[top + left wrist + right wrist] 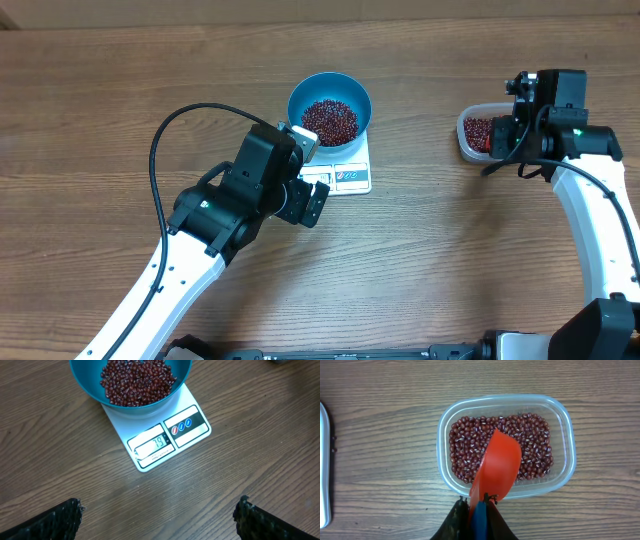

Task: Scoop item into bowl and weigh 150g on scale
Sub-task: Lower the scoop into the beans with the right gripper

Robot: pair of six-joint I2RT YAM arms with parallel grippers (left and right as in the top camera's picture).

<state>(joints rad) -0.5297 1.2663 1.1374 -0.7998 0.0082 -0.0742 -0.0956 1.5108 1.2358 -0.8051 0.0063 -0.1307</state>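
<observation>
The left gripper [157, 521] hangs empty, jaws spread wide, just short of the scale [167, 435], probably so its camera can watch the display, which reads 79; the blue bowl [85, 385] sits on the scale with a heap of beans [137, 382], short of target; well to the right, the right gripper [476, 510] is clamped on the red scoop [497, 465], tilted into the clear tub [567, 445] of beans, likely to load more
</observation>
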